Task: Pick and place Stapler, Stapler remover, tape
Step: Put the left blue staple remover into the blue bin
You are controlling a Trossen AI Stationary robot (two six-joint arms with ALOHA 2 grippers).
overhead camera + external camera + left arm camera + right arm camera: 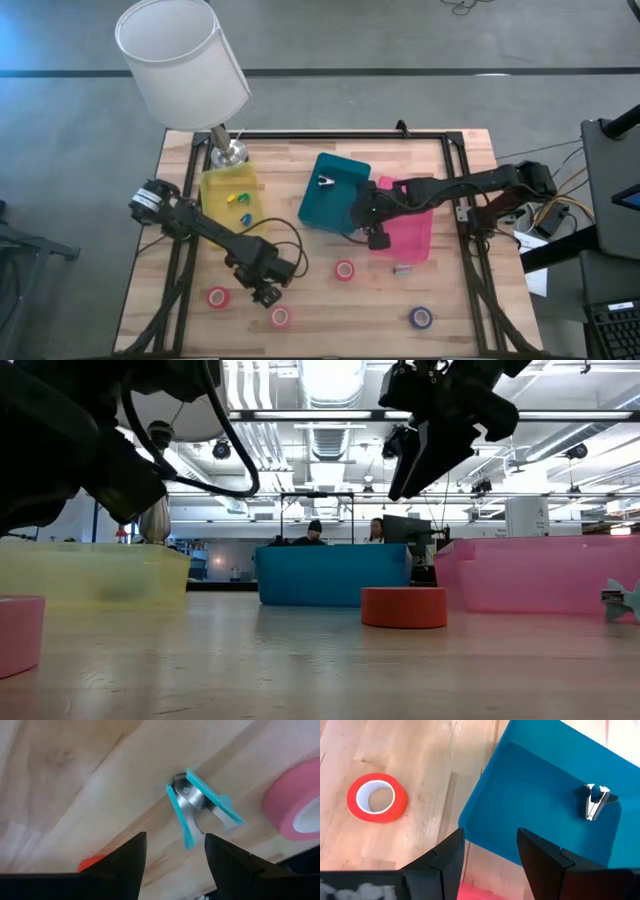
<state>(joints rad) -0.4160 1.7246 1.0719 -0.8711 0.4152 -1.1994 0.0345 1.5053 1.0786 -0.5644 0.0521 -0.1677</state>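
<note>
Surface of pale wooden planks [330,300] in a black frame, with a white-shaded lamp on a metal base [180,60] at its far left corner. Carries three plastic bins: teal [325,215] in the middle, with a translucent pink one [415,245] just to its right, and a translucent yellow one [212,200] by the lamp.

Left hand [175,840] hovers low over the near left part of the surface with fingers well apart and nothing between them, directly above a small staple remover with cyan plastic grips and metal jaws [197,802]. Right hand [490,835] hangs over the near edge of the teal bin, fingers likewise apart and empty. Inside that bin lies a second staple remover, pale and dark [595,802].

Four ring-shaped tape rolls, lying flat and apart on the near half: three red-pink [218,297] [280,317] [344,270] and one blue-purple [420,318].

Likely very light, that cyan remover, and stiff, though sprung: probably splays or skids if pinched across the open jaws. Best taken across the two flat plastic grips near the hinge, squeezing them together. Smooth metal looks slippery, so better avoided. Tape rolls likely light and firm, best gripped across the outer wall.
</note>
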